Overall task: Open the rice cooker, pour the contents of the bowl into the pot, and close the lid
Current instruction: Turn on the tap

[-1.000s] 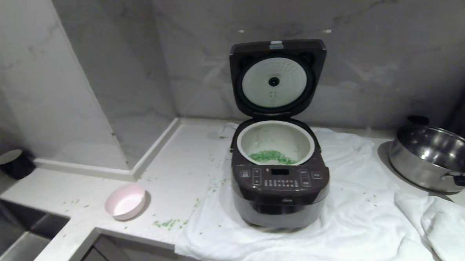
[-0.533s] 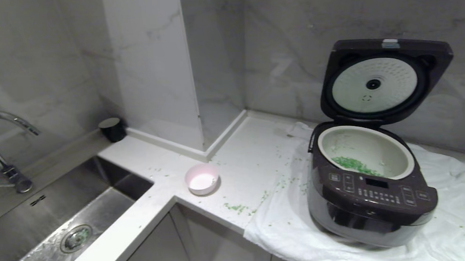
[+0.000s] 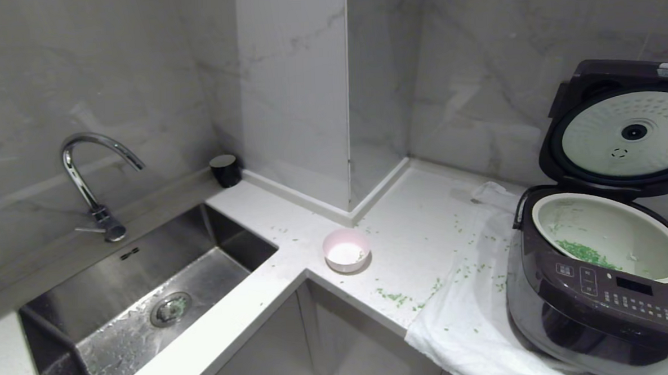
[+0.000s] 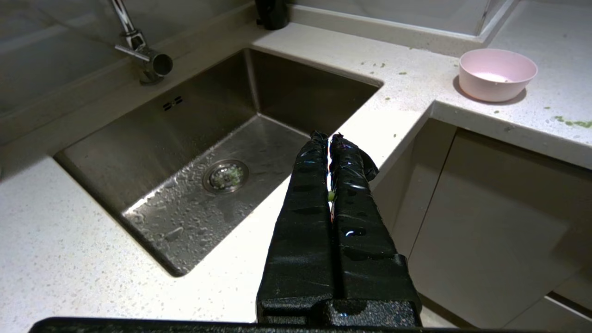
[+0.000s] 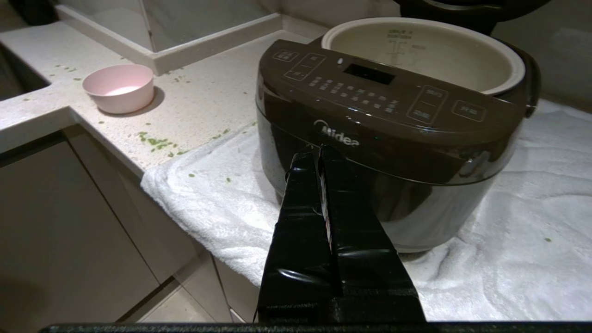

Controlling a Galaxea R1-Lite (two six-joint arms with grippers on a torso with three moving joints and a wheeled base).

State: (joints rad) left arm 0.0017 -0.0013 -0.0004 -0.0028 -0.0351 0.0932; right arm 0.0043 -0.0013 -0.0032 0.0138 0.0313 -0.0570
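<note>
The rice cooker (image 3: 598, 305) stands on a white towel at the right, its lid (image 3: 625, 135) swung up and open. Green contents (image 3: 588, 253) lie in the cream pot (image 3: 661, 252). The pink bowl (image 3: 346, 250) sits upright and apart on the counter near the sink corner. Neither gripper shows in the head view. My left gripper (image 4: 328, 137) is shut, held in front of the counter edge by the sink, with a tiny green bit stuck between its fingers. My right gripper (image 5: 312, 151) is shut, held low in front of the cooker (image 5: 384, 120), short of its front wall.
A steel sink (image 3: 141, 297) with a curved tap (image 3: 85, 176) lies at the left. A small black cup (image 3: 225, 169) stands by the wall. Green bits (image 3: 395, 296) are scattered on the counter and on the white towel (image 3: 463, 317). A marble pillar (image 3: 296, 93) juts out behind the bowl.
The whole head view has swung to the left: the cooker has slid to the right edge, the steel pan has left the view, the sink and tap have come in. Nothing on the counter moved.
</note>
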